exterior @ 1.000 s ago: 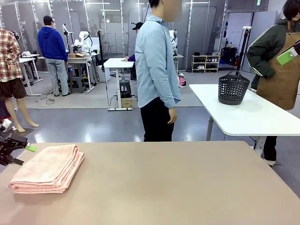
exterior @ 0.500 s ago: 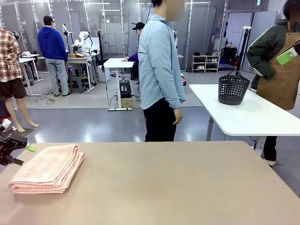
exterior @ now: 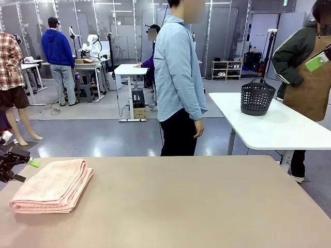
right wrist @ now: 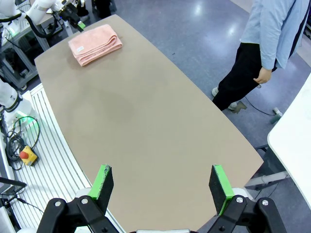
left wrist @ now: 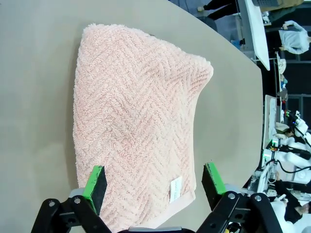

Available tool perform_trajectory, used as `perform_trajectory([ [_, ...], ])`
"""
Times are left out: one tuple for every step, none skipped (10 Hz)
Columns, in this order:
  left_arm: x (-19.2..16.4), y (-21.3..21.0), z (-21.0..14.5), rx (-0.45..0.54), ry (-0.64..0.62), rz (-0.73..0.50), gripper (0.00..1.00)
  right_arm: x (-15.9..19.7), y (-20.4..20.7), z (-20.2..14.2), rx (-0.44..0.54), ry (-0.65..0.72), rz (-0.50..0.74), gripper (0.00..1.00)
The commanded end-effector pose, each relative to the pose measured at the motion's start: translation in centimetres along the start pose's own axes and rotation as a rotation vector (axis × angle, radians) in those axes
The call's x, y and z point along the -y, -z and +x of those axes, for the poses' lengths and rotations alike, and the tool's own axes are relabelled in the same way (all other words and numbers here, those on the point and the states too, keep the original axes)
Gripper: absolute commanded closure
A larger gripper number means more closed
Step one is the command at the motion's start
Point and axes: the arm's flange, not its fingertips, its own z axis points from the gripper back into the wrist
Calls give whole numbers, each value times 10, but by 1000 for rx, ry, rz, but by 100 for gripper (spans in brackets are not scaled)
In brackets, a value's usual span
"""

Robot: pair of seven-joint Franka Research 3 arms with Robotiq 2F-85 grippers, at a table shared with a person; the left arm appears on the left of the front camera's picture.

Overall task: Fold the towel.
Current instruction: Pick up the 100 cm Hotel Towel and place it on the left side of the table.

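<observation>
The salmon-pink towel [exterior: 51, 186] lies folded into a thick rectangle on the tan table [exterior: 196, 206], near its left end. My left gripper [exterior: 25, 169] hovers just off the towel's left side, open and holding nothing. In the left wrist view the towel [left wrist: 138, 121] shows its herringbone weave and a small white label [left wrist: 175, 187], and the open left gripper [left wrist: 154, 180] stands above its near edge. My right gripper [right wrist: 161, 183] is open, high above the table's other end, with the towel [right wrist: 95, 44] far off.
A person in a light blue shirt [exterior: 178, 77] stands at the table's far side, turned sideways. A dark perforated basket [exterior: 257, 96] sits on a separate white table [exterior: 279, 129] at the back right, next to a person in a brown apron [exterior: 310, 72].
The person in the blue shirt has shifted slightly to the right. The towel and both grippers have not moved.
</observation>
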Motion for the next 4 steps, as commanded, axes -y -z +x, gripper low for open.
perform_trajectory([
  [-1, 0, 4, 3, 2, 5, 0, -1, 0, 1, -7, 15, -8, 0],
  [-1, 0, 4, 3, 2, 5, 0, -1, 0, 1, -7, 15, -8, 0],
  [-1, 0, 4, 3, 2, 5, 0, -1, 0, 1, -7, 15, -8, 0],
  [-1, 0, 4, 3, 2, 5, 0, -1, 0, 1, -7, 15, -8, 0],
])
